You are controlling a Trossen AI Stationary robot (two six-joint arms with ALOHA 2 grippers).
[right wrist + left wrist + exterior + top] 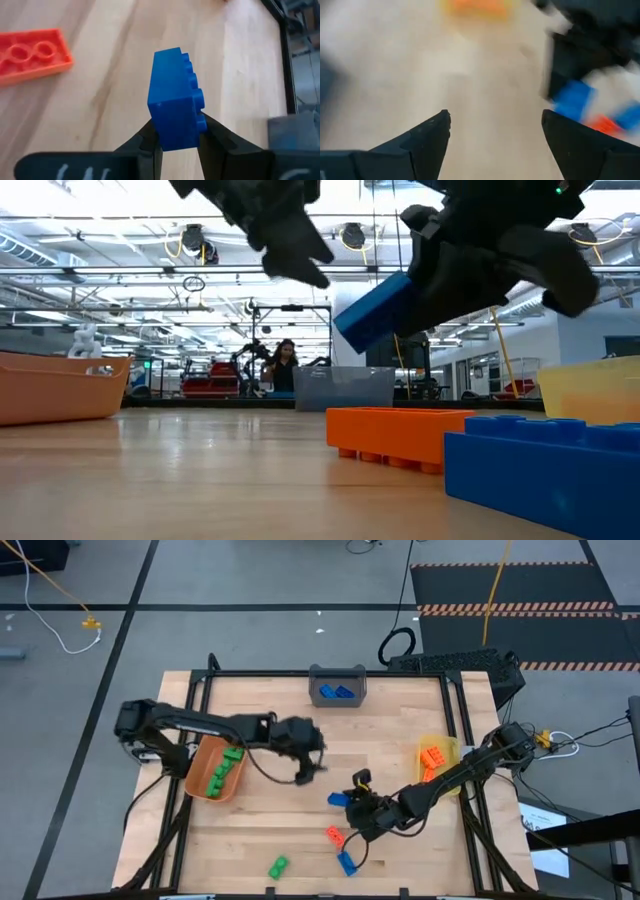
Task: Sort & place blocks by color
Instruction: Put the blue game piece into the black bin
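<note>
My right gripper [352,804] is shut on a blue block [175,105] and holds it above the table's near middle; the block also shows in the low view [375,310]. My left gripper [310,758] hovers open over the table's middle, with nothing between its fingers [495,130]. Loose on the wood lie an orange block [334,835], a blue block [347,862] and a green block [278,866]. The orange block [32,55] lies with its hollow underside up. My right gripper pinches the blue block between its two fingers at the end nearest the wrist [172,139]. One finger is on the studded face, the other on the opposite face. The fingers slant down from the table's right. The block is lifted clear and tilted.
An orange bin [203,780] with green blocks stands at the left. A grey bin [337,675] with blue blocks is at the far middle. A yellow bin [450,750] with orange blocks is at the right. Bare wood lies between them.
</note>
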